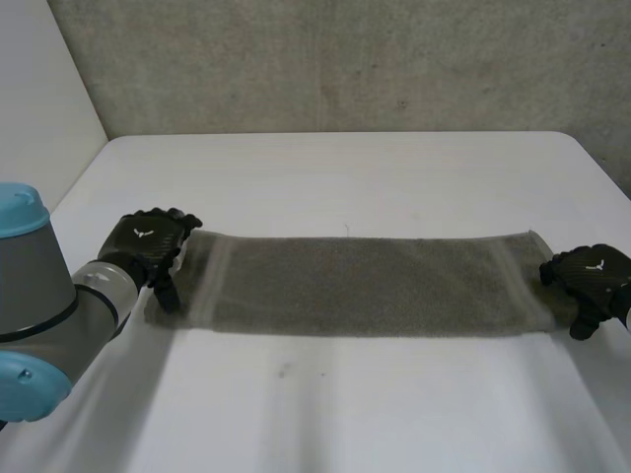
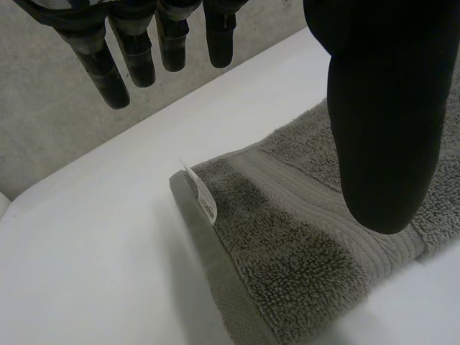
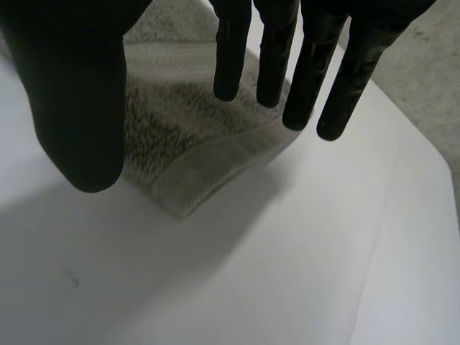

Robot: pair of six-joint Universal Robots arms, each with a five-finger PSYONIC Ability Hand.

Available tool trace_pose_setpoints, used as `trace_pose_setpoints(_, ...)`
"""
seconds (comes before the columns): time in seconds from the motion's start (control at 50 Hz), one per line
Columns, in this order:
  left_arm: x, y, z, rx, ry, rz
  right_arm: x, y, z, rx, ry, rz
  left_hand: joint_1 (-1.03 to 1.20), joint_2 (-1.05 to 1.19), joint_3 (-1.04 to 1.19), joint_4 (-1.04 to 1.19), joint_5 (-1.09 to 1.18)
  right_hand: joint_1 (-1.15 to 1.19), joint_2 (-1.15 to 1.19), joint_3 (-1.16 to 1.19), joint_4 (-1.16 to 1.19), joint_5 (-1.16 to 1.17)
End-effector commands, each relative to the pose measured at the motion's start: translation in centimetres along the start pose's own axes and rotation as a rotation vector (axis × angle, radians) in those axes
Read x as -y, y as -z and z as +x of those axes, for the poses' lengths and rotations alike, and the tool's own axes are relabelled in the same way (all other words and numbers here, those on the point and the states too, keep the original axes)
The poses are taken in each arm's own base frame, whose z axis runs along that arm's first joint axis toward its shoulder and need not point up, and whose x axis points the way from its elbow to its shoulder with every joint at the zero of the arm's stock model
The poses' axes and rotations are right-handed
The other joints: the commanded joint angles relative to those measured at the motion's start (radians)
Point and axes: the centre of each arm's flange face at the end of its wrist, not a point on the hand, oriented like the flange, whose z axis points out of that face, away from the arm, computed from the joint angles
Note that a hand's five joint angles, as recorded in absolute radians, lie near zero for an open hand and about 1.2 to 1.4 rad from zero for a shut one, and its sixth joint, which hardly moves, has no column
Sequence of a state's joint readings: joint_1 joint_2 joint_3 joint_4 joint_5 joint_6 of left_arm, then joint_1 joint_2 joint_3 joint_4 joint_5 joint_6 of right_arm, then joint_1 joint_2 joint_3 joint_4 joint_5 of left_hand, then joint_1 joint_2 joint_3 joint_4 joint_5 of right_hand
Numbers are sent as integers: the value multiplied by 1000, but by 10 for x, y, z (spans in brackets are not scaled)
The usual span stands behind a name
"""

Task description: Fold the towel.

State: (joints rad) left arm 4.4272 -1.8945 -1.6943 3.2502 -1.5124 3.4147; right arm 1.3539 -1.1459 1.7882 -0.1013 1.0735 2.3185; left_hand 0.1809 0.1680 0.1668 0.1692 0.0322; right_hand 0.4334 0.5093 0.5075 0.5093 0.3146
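Note:
A grey-green towel lies as a long folded strip across the white table, with a paler band near each end. My left hand hovers over its left end, fingers straight and thumb apart, holding nothing. In the left wrist view the towel's end with a small white label lies under that hand. My right hand is at the towel's right end, fingers straight and spread above the towel's corner, not gripping it.
A concrete wall rises behind the table's far edge and a white panel stands at the left. Bare tabletop stretches in front of and behind the towel.

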Motion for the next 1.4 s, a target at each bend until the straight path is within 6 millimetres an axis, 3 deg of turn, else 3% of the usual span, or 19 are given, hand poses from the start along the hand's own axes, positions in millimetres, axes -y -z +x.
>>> trace_pose_setpoints(0.02, -1, 0, 2, -7, 13, -8, -9, -9, -2, 3, 2, -9, -6, 7, 9, 6, -31, 621, 545, 547, 545, 566)
trace_pose_setpoints(0.08, -2, 1, 3, -11, 18, -9, -9, -12, 4, -40, 25, 2, -6, 7, 9, 6, -31, 962, 886, 888, 886, 906)
trace_pose_setpoints(0.14, -3, 2, 5, -15, 17, -9, -8, -14, 11, -80, 40, 9, -6, 7, 9, 6, -31, 963, 887, 889, 887, 907)
trace_pose_setpoints(0.28, -1, 5, 4, -13, 17, -5, -7, -5, 77, -451, 137, -68, -6, 7, 9, 6, -31, 963, 887, 889, 887, 907)
trace_pose_setpoints(0.46, 2, 9, 4, -10, 16, 7, 12, -5, 88, -497, 290, -53, -6, 7, 9, 6, -31, 963, 887, 889, 887, 907)
trace_pose_setpoints(0.52, 2, 10, 3, -8, 17, 8, 48, -10, 59, -444, 334, 65, -6, 7, 9, 6, -31, 963, 887, 889, 887, 907)
trace_pose_setpoints(0.56, 2, 10, 3, -8, 17, 9, 90, -11, 18, -359, 391, 211, -6, 7, 9, 6, -31, 963, 887, 889, 887, 907)
trace_pose_setpoints(0.64, 3, 10, 1, -2, 18, 11, 124, -7, -28, -256, 441, 348, -6, 7, 9, 6, -31, 963, 887, 889, 887, 907)
trace_pose_setpoints(0.68, 3, 10, 1, 0, 18, 12, 155, 1, -87, -132, 493, 503, -6, 7, 9, 6, -31, 963, 887, 889, 887, 907)
trace_pose_setpoints(0.7, 2, 10, 0, 1, 19, 9, 155, 1, -87, -131, 493, 504, -6, 7, 9, 6, -31, 963, 887, 889, 887, 907)
trace_pose_setpoints(0.74, 2, 10, 0, 4, 19, 8, 170, 7, -148, -6, 532, 620, -6, 7, 9, 6, -31, 963, 887, 889, 887, 907)
trace_pose_setpoints(0.8, 1, 10, 0, 3, 21, 5, 173, 12, -176, 52, 548, 662, -6, 7, 9, 6, -31, 963, 887, 889, 887, 907)
trace_pose_setpoints(0.86, -1, 11, 1, 1, 20, -1, 164, 22, -249, 227, 585, 723, -6, 7, 9, 6, -31, 963, 887, 889, 887, 907)
trace_pose_setpoints(1.02, 0, 10, 3, -7, 18, 3, 134, 25, -310, 410, 621, 723, -6, 7, 9, 6, -31, 871, 795, 797, 795, 815)
trace_pose_setpoints(1.04, 0, 10, 4, -11, 18, 5, 134, 25, -310, 411, 621, 723, -6, 7, 9, 6, -31, 870, 794, 796, 794, 814)
trace_pose_setpoints(1.08, 2, 9, 5, -12, 17, 10, 136, 26, -306, 399, 612, 719, -6, 7, 9, 6, -31, 163, 87, 89, 87, 107)
trace_pose_setpoints(1.16, 6, 8, 6, -15, 13, 29, 158, 33, -289, 340, 558, 737, -6, 7, 9, 6, -31, -259, -335, -333, -335, -315)
trace_pose_setpoints(1.28, 38, 8, 25, -60, 24, 142, 194, 40, -216, 222, 194, 690, 0, 13, 14, 12, -26, -259, -335, -333, -335, -315)
trace_pose_setpoints(1.4, 61, -1, 46, -121, 128, 211, 180, 46, -160, 195, -67, 562, 6, 19, 20, 18, -20, -259, -335, -333, -335, -315)
